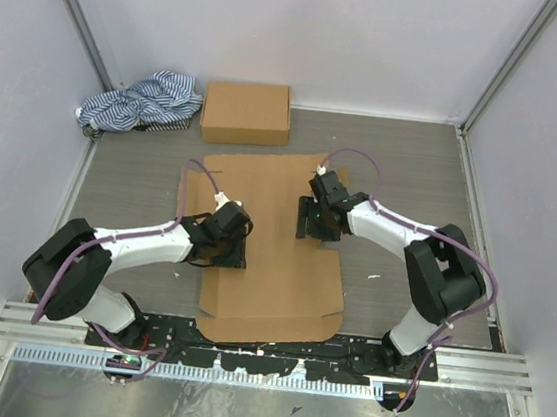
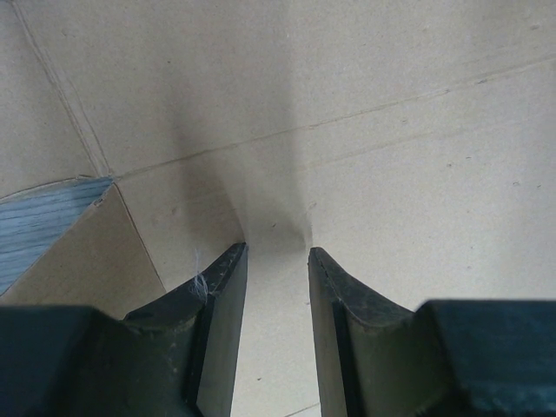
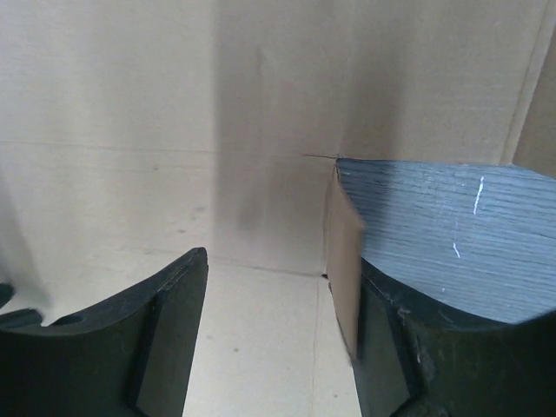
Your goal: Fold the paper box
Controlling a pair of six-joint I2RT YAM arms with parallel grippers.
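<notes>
The cardboard sheet (image 1: 282,269) (plain brown) lies under left gripper (image 2: 278,252) and right gripper (image 3: 278,256).

I have the white-and-black left arm (image 1: 139,243) stretched low from its base toward the middle of the table, elbow out to the left, wrist bent so the black two-fingered left gripper (image 1: 226,243) points down. On the left wrist camera, the left gripper (image 2: 278,252) has its dark jaws apart with a narrow, even gap between them. The matching right arm (image 1: 397,227) folds up at the elbow and reaches inward, with the black right gripper (image 1: 318,218) angled down. On the right wrist camera, the right gripper (image 3: 282,265) has its jaws spread noticeably wider.
</notes>
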